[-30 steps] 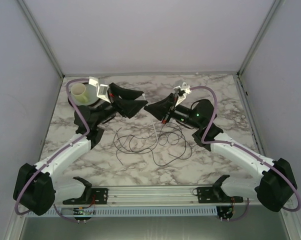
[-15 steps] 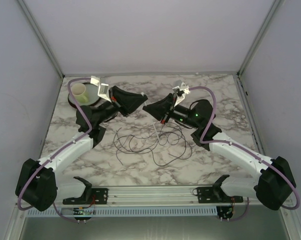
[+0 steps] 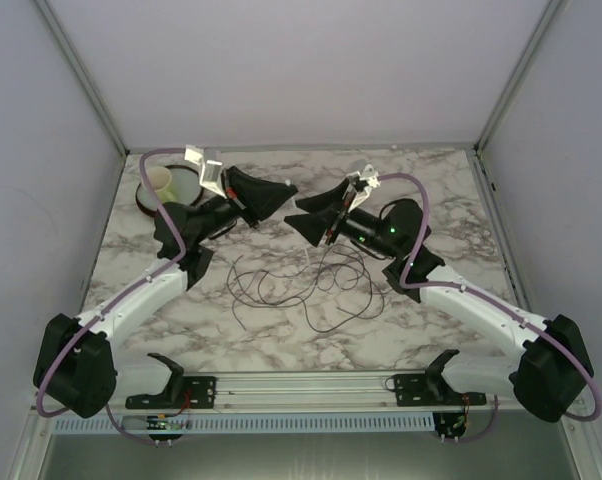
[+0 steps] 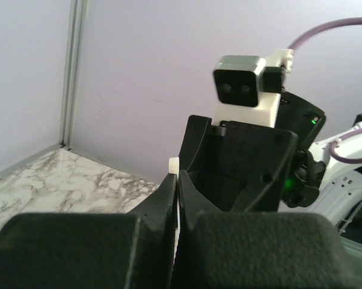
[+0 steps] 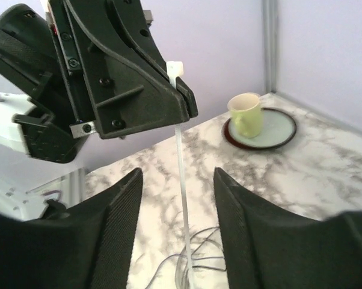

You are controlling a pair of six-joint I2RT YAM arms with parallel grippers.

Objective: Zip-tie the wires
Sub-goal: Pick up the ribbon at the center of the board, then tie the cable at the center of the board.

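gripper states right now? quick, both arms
Left gripper: closed, holding the zip tie near its head.
Right gripper: open, holding nothing.

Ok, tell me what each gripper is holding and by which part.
The left gripper is shut on the white zip tie, pinching it just below its head, the strap hanging down toward the wires. The right gripper is open and holds nothing.

Soft even overhead light, faint shadows on the desk [image 3: 281, 345], lilac cast, jaws at 6 o'clock blurred in wrist views
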